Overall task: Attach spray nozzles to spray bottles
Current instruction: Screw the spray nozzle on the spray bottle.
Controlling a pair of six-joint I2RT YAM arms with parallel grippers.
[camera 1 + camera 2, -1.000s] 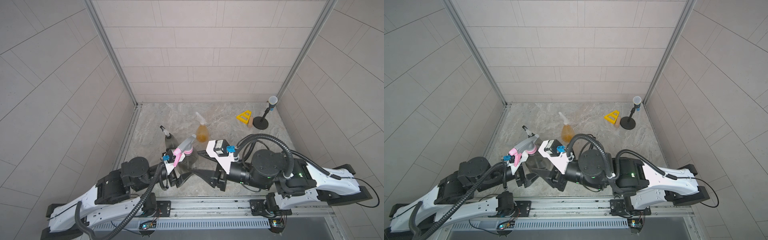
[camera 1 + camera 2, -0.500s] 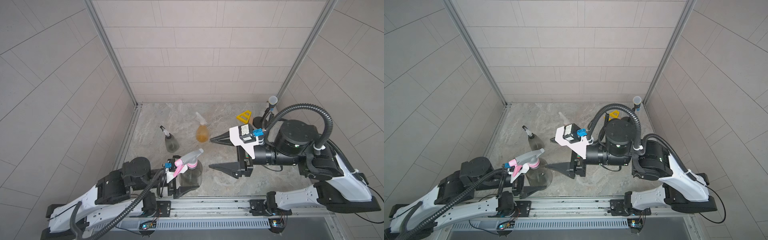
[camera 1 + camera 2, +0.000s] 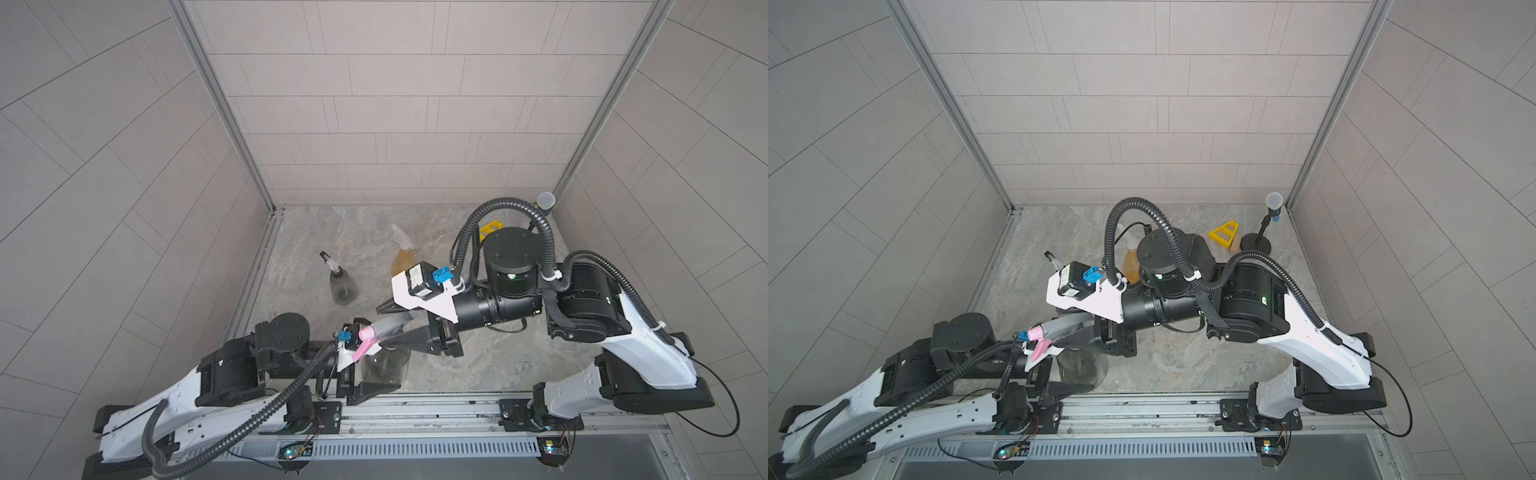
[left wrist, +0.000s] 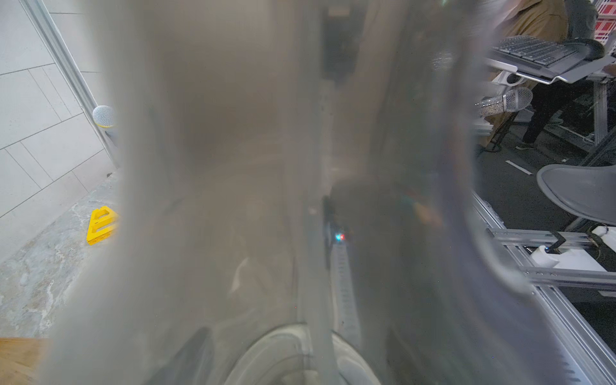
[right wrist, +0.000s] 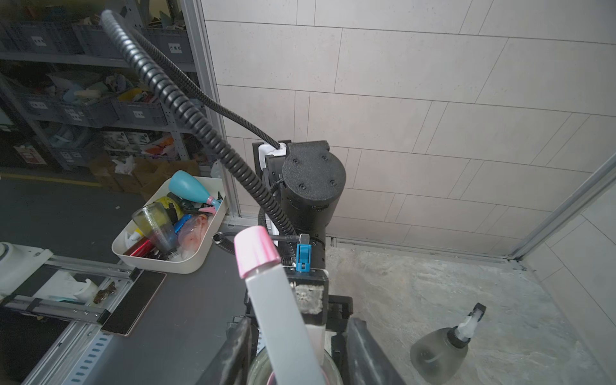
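My left gripper (image 3: 368, 361) is shut on a smoky grey spray bottle (image 3: 384, 365) near the front rail; this bottle fills the left wrist view (image 4: 300, 200). A grey-and-pink spray nozzle (image 3: 388, 326) (image 5: 276, 300) sits on its neck. My right gripper (image 3: 395, 324) (image 5: 300, 333) reaches in level, one finger on each side of that nozzle's head. Whether the pads press on it does not show. Farther back stand a second grey spray bottle (image 3: 343, 286) (image 5: 436, 353) with a white-and-black nozzle and an amber one (image 3: 405, 259) (image 3: 1130, 266) with a whitish nozzle.
A black-based microphone stand (image 3: 1256, 245) and a yellow triangle block (image 3: 1224, 232) sit at the back right corner. The metal rail (image 3: 415, 411) runs along the front edge. Tiled walls close three sides. A white bin (image 5: 166, 230) of bottles stands outside the cell.
The right arm rose and drew back with jaws wide, then returned to the nozzle with jaws narrower. The left gripper carried the bottle toward the front rail.
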